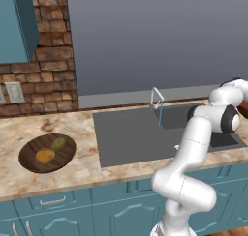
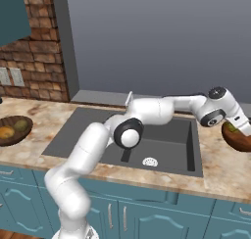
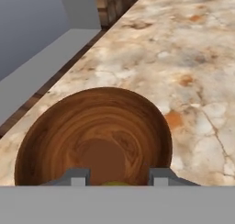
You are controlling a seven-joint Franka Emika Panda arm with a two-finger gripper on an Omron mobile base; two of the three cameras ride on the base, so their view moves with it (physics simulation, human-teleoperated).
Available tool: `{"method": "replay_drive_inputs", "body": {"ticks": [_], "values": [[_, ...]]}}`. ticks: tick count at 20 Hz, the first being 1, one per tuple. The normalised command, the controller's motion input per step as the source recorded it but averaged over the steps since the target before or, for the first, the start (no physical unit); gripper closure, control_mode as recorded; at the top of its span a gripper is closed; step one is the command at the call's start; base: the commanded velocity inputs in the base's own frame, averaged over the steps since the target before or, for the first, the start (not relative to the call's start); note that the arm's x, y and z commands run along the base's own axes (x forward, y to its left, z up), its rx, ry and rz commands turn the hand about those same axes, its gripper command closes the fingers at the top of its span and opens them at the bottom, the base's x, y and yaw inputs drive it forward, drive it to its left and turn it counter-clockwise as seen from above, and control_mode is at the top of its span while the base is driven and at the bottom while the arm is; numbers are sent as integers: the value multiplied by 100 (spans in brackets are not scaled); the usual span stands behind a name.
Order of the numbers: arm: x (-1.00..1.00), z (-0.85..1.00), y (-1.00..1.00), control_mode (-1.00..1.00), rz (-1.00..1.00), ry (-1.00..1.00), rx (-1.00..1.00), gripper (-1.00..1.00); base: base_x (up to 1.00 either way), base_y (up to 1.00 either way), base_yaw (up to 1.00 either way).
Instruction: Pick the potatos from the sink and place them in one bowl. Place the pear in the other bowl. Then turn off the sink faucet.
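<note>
My gripper (image 3: 119,177) hangs just above the reddish-brown other bowl (image 3: 94,136), at the right end of the counter. A sliver of the yellow-green pear (image 3: 114,183) shows between the two fingertips, which are open. From the right base view the gripper (image 2: 239,129) sits over that bowl (image 2: 238,141), with the pear in it. Both potatos, one orange (image 1: 45,155) and one olive (image 1: 59,143), lie in the dark brown bowl (image 1: 29,155) on the left. The sink (image 1: 135,138) is dark grey. From the sink faucet (image 1: 156,97) falls a thin blue stream.
My white arm stretches across the sink's deep well (image 2: 162,145) toward the right. Marble counter (image 3: 193,71) extends beyond the reddish bowl, with a grey wall ledge (image 3: 36,76) beside it. A brick wall with outlets (image 1: 14,92) stands at the left.
</note>
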Motion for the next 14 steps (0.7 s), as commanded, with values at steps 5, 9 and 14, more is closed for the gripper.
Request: {"method": "replay_drive_inputs", "body": {"ticks": [5, 9, 14], "values": [[26, -6, -32, -100, -1, 0, 0, 100, 0, 0, 0], [17, -6, -16, -100, -1, 0, 0, 100, 0, 0, 0], [8, -13, -1, -100, -2, 4, 0, 100, 0, 0, 0]]}}
